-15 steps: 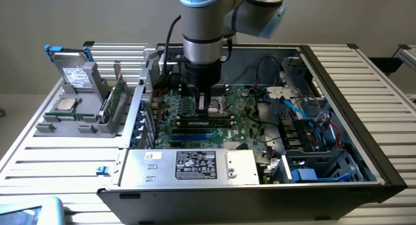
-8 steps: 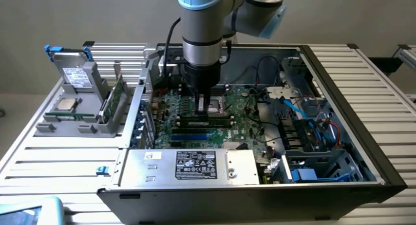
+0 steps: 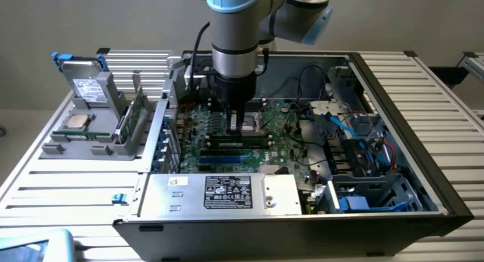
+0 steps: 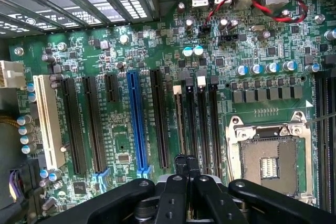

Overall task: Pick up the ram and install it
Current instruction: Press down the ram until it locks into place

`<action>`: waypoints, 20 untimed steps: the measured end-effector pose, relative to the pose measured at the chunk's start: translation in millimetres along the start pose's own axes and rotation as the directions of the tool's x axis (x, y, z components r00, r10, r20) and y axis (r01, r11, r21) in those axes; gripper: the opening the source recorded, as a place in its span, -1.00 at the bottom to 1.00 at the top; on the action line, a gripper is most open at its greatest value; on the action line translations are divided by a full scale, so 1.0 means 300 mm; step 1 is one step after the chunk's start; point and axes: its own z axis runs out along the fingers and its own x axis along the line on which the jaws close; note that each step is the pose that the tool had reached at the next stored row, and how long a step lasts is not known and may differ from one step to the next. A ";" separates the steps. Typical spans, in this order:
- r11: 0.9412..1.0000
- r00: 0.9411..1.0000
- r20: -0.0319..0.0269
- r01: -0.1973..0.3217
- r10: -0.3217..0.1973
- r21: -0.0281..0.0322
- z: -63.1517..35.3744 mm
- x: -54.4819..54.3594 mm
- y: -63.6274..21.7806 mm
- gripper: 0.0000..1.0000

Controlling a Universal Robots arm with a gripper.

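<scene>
The ram [image 3: 240,140] is a long thin green stick standing on edge in a memory slot of the motherboard [image 3: 284,123], inside the open computer case. In the wrist view it shows as a narrow pale edge [image 4: 179,124] in the first of several parallel black memory slots [image 4: 202,124]. My gripper [image 3: 240,129] points straight down over the middle of the stick. Its black fingertips [image 4: 181,165] are pressed together with nothing between them, over about the middle of the memory slots. Whether they touch the stick I cannot tell.
An empty CPU socket [image 4: 268,163] lies beside the memory slots. Blue [image 4: 137,124], black and white [image 4: 47,121] expansion slots lie on the other side. A power supply [image 3: 226,194] fills the case front and cables [image 3: 355,131] the exterior view's right. A grey holder [image 3: 94,120] with a green card [image 3: 130,117] stands on the exterior view's left.
</scene>
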 end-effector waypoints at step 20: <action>1.000 1.000 -0.003 0.000 0.000 -0.004 -0.089 0.002 -0.026 -0.78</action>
